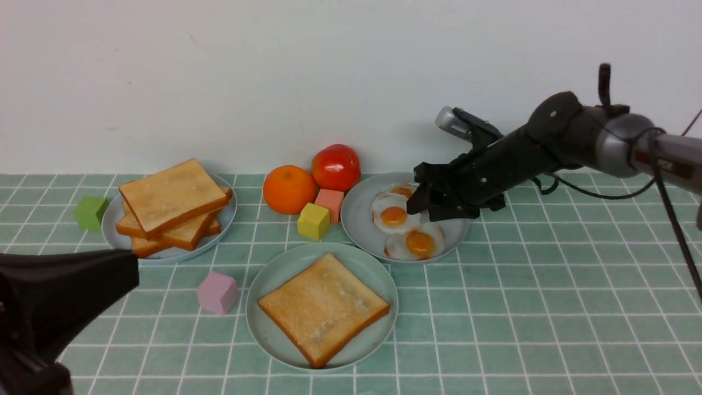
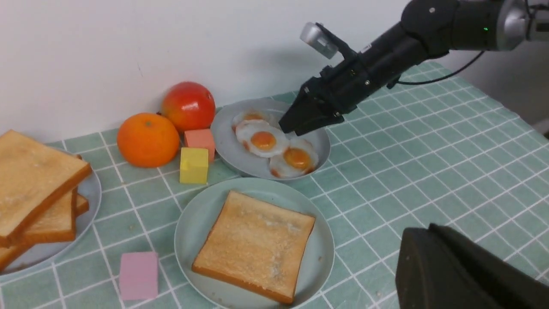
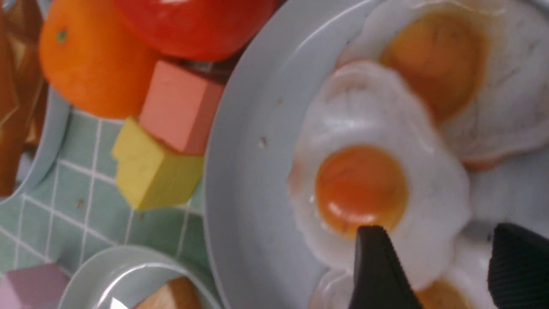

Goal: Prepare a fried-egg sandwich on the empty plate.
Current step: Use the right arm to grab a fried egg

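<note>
The empty plate (image 1: pixel 279 271), pale mint green, lies at front centre and carries one golden toast slice (image 1: pixel 323 307). Behind it to the right, a grey-blue plate (image 1: pixel 356 219) holds three fried eggs; the middle egg (image 1: pixel 394 215) lies on top. My right gripper (image 1: pixel 417 200) hangs open just over these eggs. In the right wrist view its fingertips (image 3: pixel 377 266) straddle the white of that egg (image 3: pixel 360 189). My left gripper (image 2: pixel 422 231) is shut on nothing, raised at the front left (image 1: pixel 131 269). More toast slices (image 1: pixel 173 206) are stacked on a second grey-blue plate (image 1: pixel 118 230) at the left.
An orange (image 1: pixel 289 189) and a tomato (image 1: pixel 335 167) sit by the back wall. A salmon cube (image 1: pixel 330 203) and a yellow cube (image 1: pixel 313 221) lie between the plates. A pink cube (image 1: pixel 218 292) is left of the mint plate, a green cube (image 1: pixel 90 212) far left.
</note>
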`<action>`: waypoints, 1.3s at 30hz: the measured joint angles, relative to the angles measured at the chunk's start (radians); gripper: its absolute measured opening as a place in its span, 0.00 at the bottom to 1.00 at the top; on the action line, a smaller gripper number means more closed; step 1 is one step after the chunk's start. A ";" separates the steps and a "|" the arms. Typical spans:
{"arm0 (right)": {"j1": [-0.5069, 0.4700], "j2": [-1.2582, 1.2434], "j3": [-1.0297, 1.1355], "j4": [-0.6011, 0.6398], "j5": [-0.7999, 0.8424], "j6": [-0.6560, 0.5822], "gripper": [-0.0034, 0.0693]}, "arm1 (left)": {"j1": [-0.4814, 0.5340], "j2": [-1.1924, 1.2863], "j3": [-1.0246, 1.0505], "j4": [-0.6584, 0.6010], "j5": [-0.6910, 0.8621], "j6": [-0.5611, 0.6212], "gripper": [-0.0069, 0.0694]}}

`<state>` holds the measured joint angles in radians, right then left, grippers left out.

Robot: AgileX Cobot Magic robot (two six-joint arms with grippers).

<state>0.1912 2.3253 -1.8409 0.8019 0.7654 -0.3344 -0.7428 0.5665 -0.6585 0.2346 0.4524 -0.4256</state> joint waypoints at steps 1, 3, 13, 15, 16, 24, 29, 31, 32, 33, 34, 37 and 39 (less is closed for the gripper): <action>0.000 0.006 -0.006 0.006 -0.002 0.000 0.55 | 0.000 0.003 0.000 0.000 -0.002 0.000 0.07; 0.000 0.015 -0.010 0.019 -0.004 0.000 0.55 | 0.000 0.005 0.000 0.000 -0.013 0.000 0.07; 0.000 0.022 -0.013 0.033 -0.045 -0.009 0.55 | 0.000 0.005 0.000 -0.001 -0.020 -0.003 0.07; 0.000 0.022 -0.013 0.042 -0.045 -0.015 0.55 | 0.000 0.005 0.000 -0.001 -0.021 -0.004 0.07; 0.000 0.022 -0.013 0.050 -0.045 -0.019 0.55 | 0.000 0.005 0.000 -0.001 -0.021 -0.005 0.07; 0.012 0.022 -0.013 0.071 -0.061 -0.049 0.55 | 0.000 0.005 0.000 -0.001 -0.021 -0.007 0.07; 0.014 0.022 -0.013 0.059 -0.067 -0.054 0.55 | 0.000 0.005 0.000 -0.004 -0.022 -0.007 0.07; 0.014 0.022 -0.013 0.043 -0.067 -0.055 0.55 | 0.000 0.005 0.000 -0.004 -0.022 -0.007 0.07; 0.015 0.022 -0.013 0.033 -0.067 -0.055 0.55 | 0.000 0.005 0.000 -0.004 -0.022 -0.007 0.07; 0.015 0.022 -0.013 0.031 -0.067 -0.055 0.55 | 0.000 0.005 0.000 -0.004 -0.022 -0.007 0.07; 0.016 0.022 -0.013 0.028 -0.067 -0.055 0.55 | 0.000 0.005 0.000 -0.004 -0.022 -0.007 0.07; 0.019 0.022 -0.013 0.024 -0.067 -0.055 0.55 | 0.000 0.005 0.000 -0.006 -0.022 -0.007 0.07; 0.019 0.022 -0.013 0.024 -0.067 -0.055 0.55 | 0.000 0.005 0.000 -0.006 -0.022 -0.007 0.07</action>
<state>0.2098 2.3472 -1.8534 0.8263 0.6984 -0.3895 -0.7428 0.5715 -0.6585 0.2286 0.4309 -0.4328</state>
